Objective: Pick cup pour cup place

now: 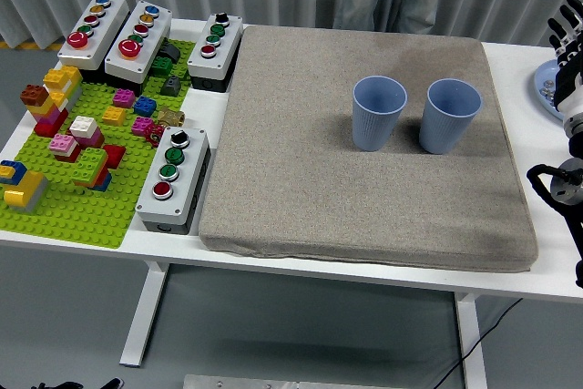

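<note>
Two blue cups (pixel 414 113) were stood upright, side by side, on the grey mat (pixel 364 216). The right hand (pixel 569 47) was held at the right edge, fingers spread, gripping nothing.

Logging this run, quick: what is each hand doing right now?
Left hand: just partly in view at the bottom left edge.
Right hand: open, fingers spread, holding nothing, at the table's right edge, clear of both cups.

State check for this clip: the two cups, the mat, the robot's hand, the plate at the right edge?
left cup: upright, open, untouched on mat.
right cup: upright, open, beside it, apart.
mat: flat on table.
right hand: fingers spread, empty, at table's right edge.
plate: mostly hidden behind the hand.
</note>
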`<state>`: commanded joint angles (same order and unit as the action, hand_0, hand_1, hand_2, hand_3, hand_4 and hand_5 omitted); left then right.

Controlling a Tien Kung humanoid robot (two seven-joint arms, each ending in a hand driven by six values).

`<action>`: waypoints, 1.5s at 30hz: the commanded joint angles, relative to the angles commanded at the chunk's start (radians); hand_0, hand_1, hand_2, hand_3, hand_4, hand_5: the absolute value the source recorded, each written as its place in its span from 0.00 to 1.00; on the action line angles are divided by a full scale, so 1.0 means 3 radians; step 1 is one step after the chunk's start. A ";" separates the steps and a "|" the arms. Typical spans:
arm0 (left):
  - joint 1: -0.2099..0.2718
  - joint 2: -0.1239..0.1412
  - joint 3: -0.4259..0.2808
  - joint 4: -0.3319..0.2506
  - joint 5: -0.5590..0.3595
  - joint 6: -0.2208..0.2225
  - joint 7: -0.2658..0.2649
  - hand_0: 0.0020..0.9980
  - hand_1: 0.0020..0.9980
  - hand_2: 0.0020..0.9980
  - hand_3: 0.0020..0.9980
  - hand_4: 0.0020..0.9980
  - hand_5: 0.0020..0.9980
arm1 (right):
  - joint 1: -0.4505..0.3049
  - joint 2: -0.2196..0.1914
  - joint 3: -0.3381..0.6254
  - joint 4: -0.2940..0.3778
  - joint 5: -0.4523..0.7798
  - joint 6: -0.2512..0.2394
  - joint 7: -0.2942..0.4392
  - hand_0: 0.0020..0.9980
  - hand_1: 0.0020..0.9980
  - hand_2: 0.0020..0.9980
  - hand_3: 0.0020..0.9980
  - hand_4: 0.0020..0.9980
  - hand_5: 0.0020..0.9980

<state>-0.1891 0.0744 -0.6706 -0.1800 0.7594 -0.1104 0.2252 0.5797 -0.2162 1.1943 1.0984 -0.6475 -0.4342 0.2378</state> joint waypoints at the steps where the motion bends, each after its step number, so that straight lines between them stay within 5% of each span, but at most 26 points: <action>1: -0.0002 0.0000 0.0000 0.0000 -0.0001 0.0000 0.0000 0.77 0.76 0.80 0.65 0.50 1.00 | 0.0002 0.0001 0.0006 -0.0001 0.0004 -0.0001 0.0010 0.99 0.84 0.86 0.83 0.79 1.00; 45: -0.0010 -0.0006 -0.0019 0.0000 -0.0014 -0.0003 0.0000 0.77 0.75 0.80 0.65 0.50 1.00 | 0.0016 -0.0012 0.0011 -0.0001 -0.0029 0.0053 -0.0072 0.99 0.85 0.87 0.83 0.76 1.00</action>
<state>-0.1922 0.0726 -0.6763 -0.1800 0.7553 -0.1115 0.2251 0.5845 -0.2199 1.1974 1.0981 -0.6564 -0.4183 0.2162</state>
